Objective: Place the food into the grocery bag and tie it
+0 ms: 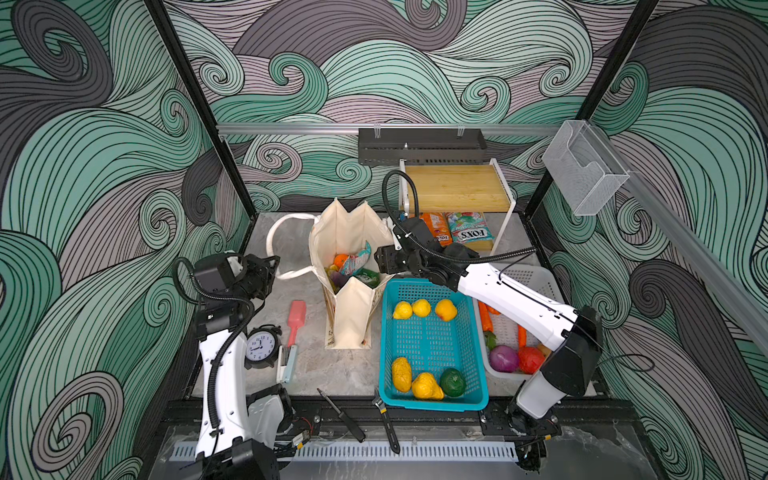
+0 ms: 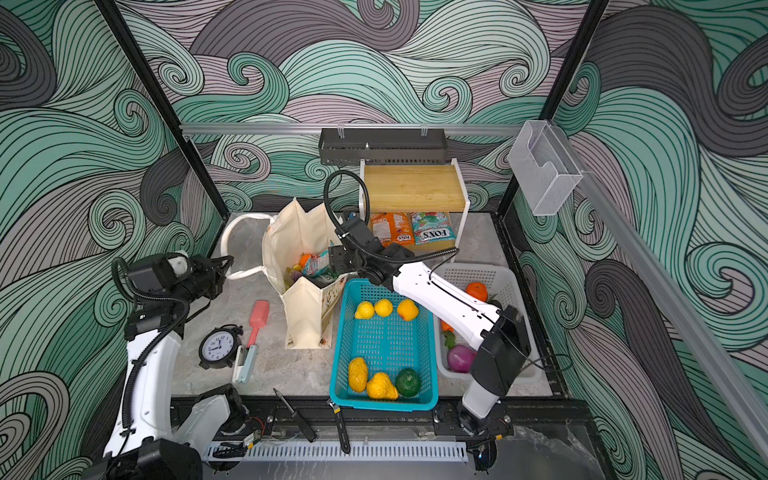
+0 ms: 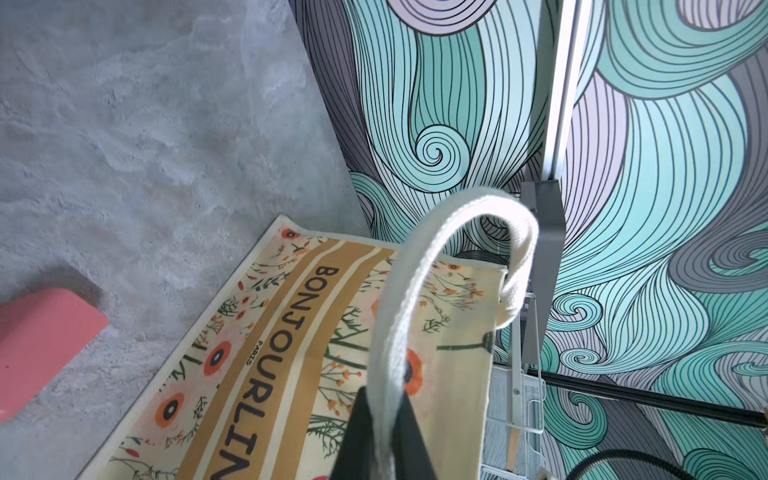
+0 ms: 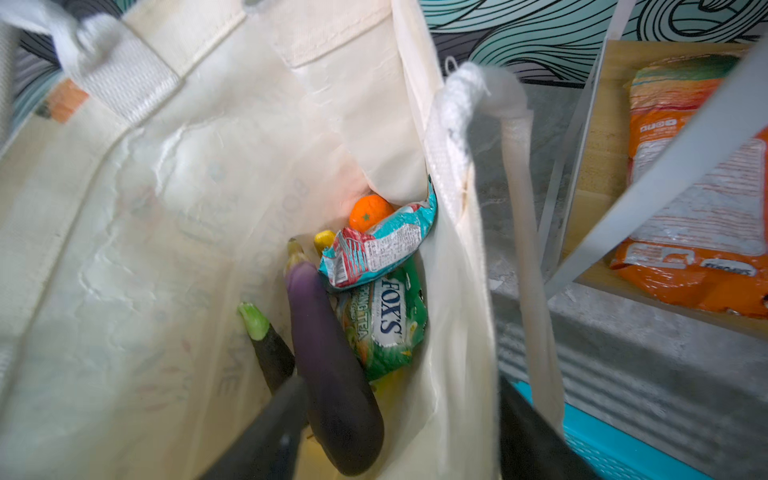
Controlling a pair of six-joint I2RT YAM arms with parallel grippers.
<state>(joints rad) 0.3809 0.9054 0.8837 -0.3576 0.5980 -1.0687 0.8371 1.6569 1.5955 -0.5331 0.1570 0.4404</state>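
Left claw [image 3: 384,405]: clamped hard on the left handle [image 3: 419,291] of the grocery bag [image 3: 286,332]. The webbing leaves the fingers and arches over to the bag's top edge. In a top view this claw [image 1: 272,266] sits out to the left of the bag [image 1: 353,320], with the loop drawn sideways off the mouth. Right claw [image 4: 403,390]: jaws wide, nothing held, straddling the bag's right wall at the rim, one finger inside above the food and the other outside. Key relation: the right handle [image 4: 517,195] lies on the outer face of that wall, within my open span and close to the outer finger. Its long axis runs away from the claw along the wall, roughly in line with my fingers, to a frayed white bend farther off. The right arm is the nearer one, and the left is occupied. My guess is that closing here would catch canvas along with the strap, so a nudge outward looks wise. The bag is cream canvas, upright on the table with its mouth open and end panels folded inward; outside it has a floral print and a tan lettered band. Low inside are an orange [image 4: 368,212], a teal-red packet [image 4: 382,249], a green packet [image 4: 386,328] and a purple eggplant [image 4: 328,353], with a darker one alongside. The teal basket [image 1: 432,345], just right of the bag, holds yellow fruit and one green piece.
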